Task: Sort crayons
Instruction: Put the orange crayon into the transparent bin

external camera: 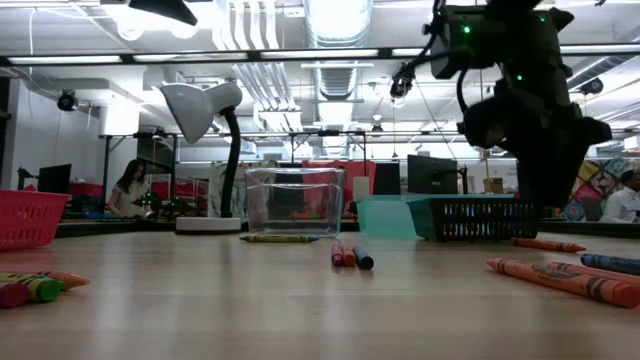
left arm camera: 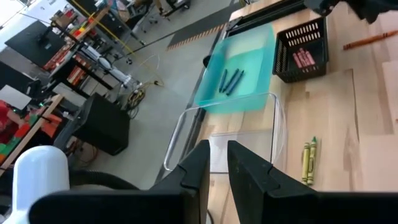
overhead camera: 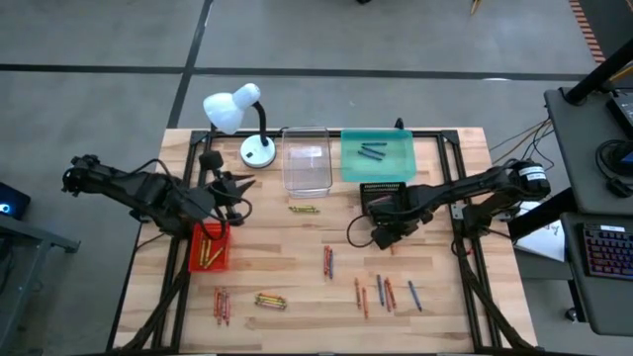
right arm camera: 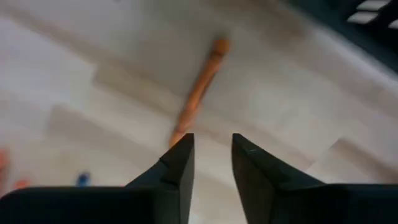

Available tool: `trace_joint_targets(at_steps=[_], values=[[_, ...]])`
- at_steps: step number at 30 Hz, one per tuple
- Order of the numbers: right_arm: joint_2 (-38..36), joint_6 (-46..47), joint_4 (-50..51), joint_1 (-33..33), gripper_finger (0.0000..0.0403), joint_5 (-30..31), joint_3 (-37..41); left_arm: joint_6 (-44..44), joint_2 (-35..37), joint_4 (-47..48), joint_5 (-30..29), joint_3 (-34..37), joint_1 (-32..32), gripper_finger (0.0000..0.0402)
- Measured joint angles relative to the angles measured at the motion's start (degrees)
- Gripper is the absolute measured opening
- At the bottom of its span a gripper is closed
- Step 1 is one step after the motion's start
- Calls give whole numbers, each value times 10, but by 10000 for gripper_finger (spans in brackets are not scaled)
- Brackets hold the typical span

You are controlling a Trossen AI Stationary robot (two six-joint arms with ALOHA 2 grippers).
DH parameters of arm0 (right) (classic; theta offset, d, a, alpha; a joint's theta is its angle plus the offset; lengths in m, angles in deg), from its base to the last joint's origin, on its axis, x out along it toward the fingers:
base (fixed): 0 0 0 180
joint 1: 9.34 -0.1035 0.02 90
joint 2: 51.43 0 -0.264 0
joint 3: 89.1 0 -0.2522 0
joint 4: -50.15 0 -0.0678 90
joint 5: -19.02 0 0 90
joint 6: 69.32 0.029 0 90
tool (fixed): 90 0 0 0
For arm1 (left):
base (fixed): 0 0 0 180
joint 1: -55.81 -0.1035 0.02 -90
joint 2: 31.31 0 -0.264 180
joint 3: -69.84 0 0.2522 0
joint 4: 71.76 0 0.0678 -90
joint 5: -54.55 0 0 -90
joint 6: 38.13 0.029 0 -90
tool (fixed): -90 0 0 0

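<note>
Right wrist view shows the right gripper (right arm camera: 211,149) a little open and empty above an orange crayon (right arm camera: 200,90) on the table (right arm camera: 56,93) beside the black tray (overhead camera: 386,195); light, thin, waxy, probably brittle, so pinch mid-length; left gripper (left arm camera: 216,163) nearly closed, empty.

A robotics lab — exposed ceiling ducts (external camera: 335,40), computer monitors (external camera: 432,175) on benches, a seated person (external camera: 130,188) behind.
</note>
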Motion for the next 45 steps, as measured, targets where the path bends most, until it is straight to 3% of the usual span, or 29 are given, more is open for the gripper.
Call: trace_joint_targets(at_steps=[8,17,21,28,36,45], values=[[7,-3,-125,1,143,19,37,-3,-10,-18,0,0,-1,39],[79,-8,-130,1,148,42,43,25,-19,-80,-1,0,-3,39],[119,-26,-133,1,143,42,43,41,-24,-99,-2,0,-5,39],[138,-67,-143,2,99,30,43,27,-49,-123,-1,17,-6,39],[90,-100,-151,1,18,27,42,32,-87,-172,-1,47,-6,39],[-31,-159,-159,0,12,36,16,56,-95,-239,-1,47,-7,39]])
